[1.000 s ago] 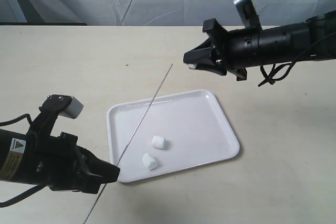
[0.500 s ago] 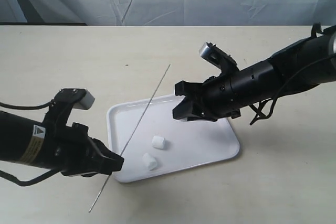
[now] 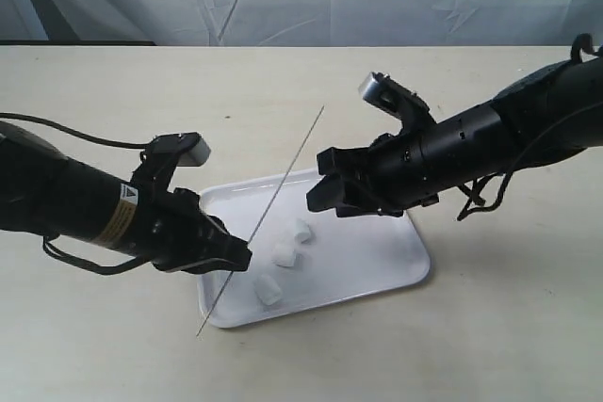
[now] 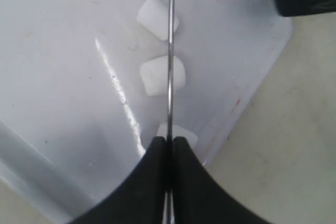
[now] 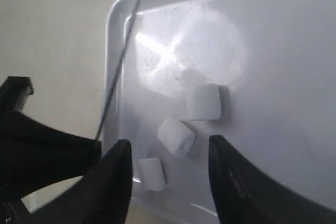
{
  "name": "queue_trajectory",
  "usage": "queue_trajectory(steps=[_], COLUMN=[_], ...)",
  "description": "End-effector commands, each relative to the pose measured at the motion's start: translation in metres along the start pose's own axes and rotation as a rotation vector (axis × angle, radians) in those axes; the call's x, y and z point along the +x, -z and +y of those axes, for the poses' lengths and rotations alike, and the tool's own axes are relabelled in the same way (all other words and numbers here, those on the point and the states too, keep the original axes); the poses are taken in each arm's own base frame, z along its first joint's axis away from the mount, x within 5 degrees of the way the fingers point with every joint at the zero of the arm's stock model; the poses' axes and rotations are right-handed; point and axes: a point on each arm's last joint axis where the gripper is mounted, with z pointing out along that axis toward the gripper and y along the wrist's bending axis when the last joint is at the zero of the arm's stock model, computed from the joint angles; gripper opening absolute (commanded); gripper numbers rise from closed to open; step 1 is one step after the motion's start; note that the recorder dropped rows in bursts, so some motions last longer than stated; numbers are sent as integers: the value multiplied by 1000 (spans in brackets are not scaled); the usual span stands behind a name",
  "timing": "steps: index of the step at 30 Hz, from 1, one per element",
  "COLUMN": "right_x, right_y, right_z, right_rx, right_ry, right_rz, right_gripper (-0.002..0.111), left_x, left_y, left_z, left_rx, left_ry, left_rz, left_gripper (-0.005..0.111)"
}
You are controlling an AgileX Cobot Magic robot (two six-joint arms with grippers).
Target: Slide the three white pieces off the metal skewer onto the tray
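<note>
We see the left gripper [image 3: 241, 259] clamped on the thin grey metal skewer [image 3: 283, 181], slanted above the glossy white rectangular plastic tray [image 3: 377, 251]. On it, off the skewer, lie three small white marshmallow-like cylinders [image 3: 285, 254]. The right gripper [image 3: 318, 185] hovers, jaws apart, empty.

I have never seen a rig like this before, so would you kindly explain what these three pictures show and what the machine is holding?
These show a two-armed robot at one moment. The wide picture comes from a camera off the arms. The other two come from a camera on each wrist, looking out past the fingers. On the table lies a white tray, with three white pieces lying loose on it. The left gripper is shut on a thin metal skewer, which slants over the tray with nothing threaded on it. The right gripper hovers open above the tray and holds nothing.
</note>
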Motion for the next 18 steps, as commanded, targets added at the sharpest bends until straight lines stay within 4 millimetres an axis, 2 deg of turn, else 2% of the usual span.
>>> queue_trajectory(steps=[1, 6, 10, 18], right_x=[-4, -4, -1, 2], right_y=[32, 76, 95, 107], right_z=[26, 56, 65, 74], right_rx=[-15, -27, -53, -57], right_ry=[132, 236, 270, 296], right_rz=[-61, -162, -186, -212], right_gripper=[45, 45, 45, 45], left_x=[-4, 3, 4, 3], left_y=[-12, -22, -23, -23], left_z=[9, 18, 18, 22], left_rx=[-10, 22, 27, -14], left_ry=[16, 80, 60, 49], left_rz=[21, 78, 83, 70], left_gripper=[0, 0, 2, 37])
